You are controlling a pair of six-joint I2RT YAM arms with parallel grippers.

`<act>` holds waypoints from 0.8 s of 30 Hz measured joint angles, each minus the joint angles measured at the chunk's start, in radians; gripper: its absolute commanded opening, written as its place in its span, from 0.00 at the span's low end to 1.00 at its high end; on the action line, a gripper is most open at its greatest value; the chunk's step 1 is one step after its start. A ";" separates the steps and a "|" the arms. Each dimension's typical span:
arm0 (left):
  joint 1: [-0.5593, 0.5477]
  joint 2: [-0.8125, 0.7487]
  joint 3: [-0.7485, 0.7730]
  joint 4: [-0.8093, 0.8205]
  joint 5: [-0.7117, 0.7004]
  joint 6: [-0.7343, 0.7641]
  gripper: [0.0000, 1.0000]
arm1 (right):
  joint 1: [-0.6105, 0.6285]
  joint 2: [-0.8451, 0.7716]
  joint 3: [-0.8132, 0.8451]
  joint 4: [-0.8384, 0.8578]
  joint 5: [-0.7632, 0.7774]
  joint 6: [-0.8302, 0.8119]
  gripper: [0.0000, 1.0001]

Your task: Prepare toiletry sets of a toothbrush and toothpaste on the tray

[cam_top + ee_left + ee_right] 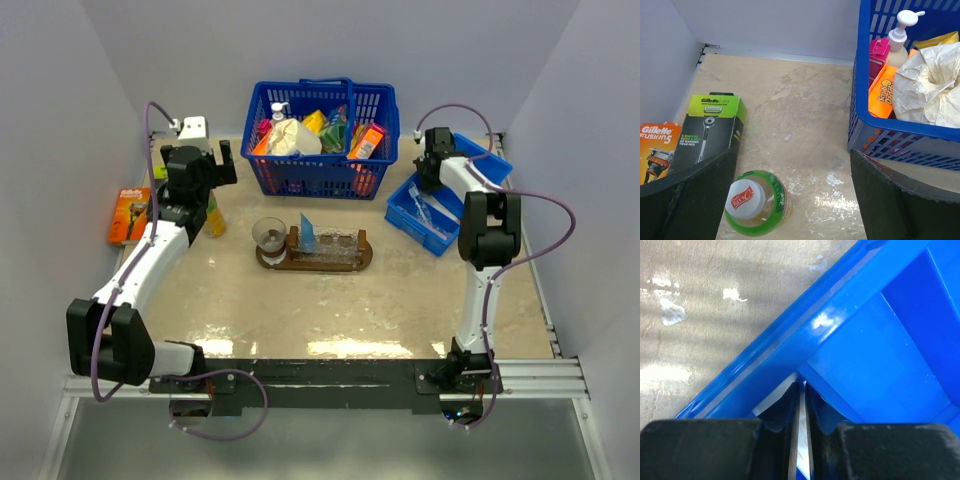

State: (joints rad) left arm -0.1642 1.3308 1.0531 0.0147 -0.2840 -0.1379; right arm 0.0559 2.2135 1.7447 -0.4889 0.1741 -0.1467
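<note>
The dark brown oval tray (362, 257) lies mid-table and carries clear glass cups (338, 243). A blue wedge-shaped toothpaste tube (308, 235) stands in one of them. My right gripper (430, 172) (802, 390) reaches down into a corner of the blue bin (405, 213) (875, 355). Its jaws are nearly shut and empty above a thin, flat whitish-blue packet (801, 440), and I cannot tell whether this is a toothbrush or toothpaste. My left gripper (205, 165) (795, 200) hovers wide open at the far left, holding nothing. No toothbrush can be made out for certain.
A blue basket (320, 135) (880, 125) full of goods stands behind the tray. A green bottle with a white cap (756, 202) stands on the table below my left fingers. Razor boxes (710, 127) (130, 215) lie along the left wall. Pale wrapped items (432, 215) lie in the bin.
</note>
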 measured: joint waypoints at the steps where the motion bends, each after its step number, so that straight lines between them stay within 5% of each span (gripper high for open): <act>1: 0.001 0.002 0.000 0.000 0.000 0.000 1.00 | 0.000 -0.002 0.000 -0.003 -0.001 0.003 0.17; 13: 0.007 0.013 0.000 -0.002 0.003 -0.002 1.00 | -0.035 -0.007 0.080 -0.132 -0.117 0.031 0.47; 24: 0.007 0.035 0.011 -0.003 0.004 -0.008 1.00 | -0.044 0.042 0.119 -0.194 -0.192 0.013 0.45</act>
State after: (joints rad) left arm -0.1570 1.3655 1.0641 0.0116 -0.2802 -0.1463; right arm 0.0116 2.2559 1.8633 -0.6830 -0.0174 -0.1333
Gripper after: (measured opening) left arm 0.997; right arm 0.484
